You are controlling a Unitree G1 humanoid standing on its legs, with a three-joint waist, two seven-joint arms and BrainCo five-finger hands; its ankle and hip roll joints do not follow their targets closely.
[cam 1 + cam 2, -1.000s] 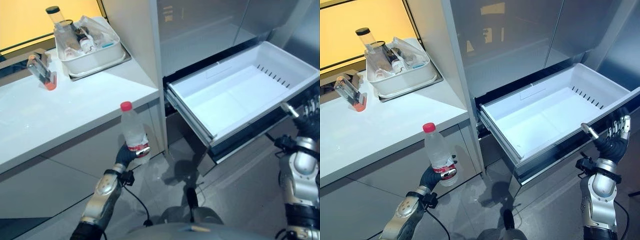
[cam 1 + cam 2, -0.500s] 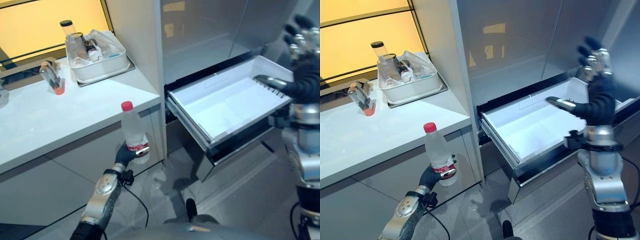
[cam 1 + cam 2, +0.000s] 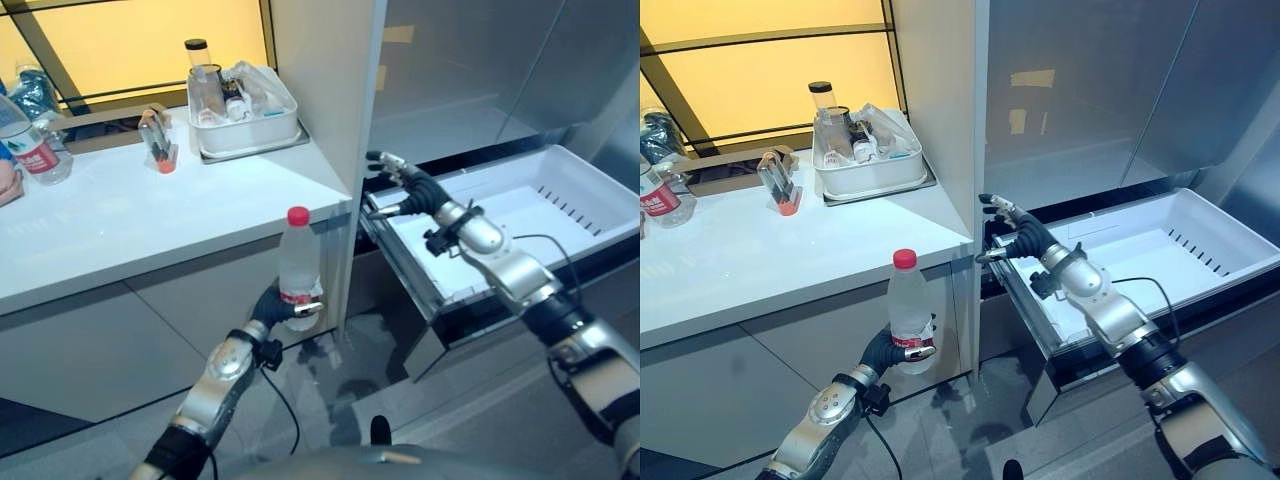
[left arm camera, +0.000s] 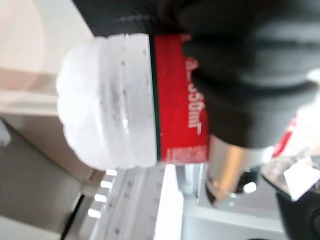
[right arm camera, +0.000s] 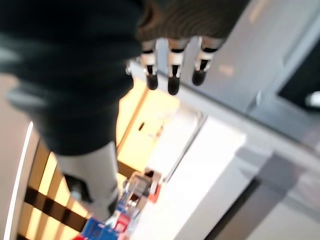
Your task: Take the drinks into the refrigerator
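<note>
One red-labelled bottle clasped by left hand; right hand spread over drawer.

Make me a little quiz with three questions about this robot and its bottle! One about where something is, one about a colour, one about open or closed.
1. Where is the water bottle?
A. In the left hand, in front of the counter
B. Lying in the drawer
C. Standing in the white tub

2. What colour is the bottle's cap?
A. Blue
B. Red
C. Green

3. How is the white drawer of the fridge?
A. Pushed shut
C. Taken out and set on the floor
B. Pulled out, nothing showing in it

Answers: 1 A, the left hand's fingers curl round the bottle's lower part, upright. 2 B, the cap on top is red. 3 B, the drawer sticks out with a bare white bottom, and the right hand hangs open at its near corner.
</note>
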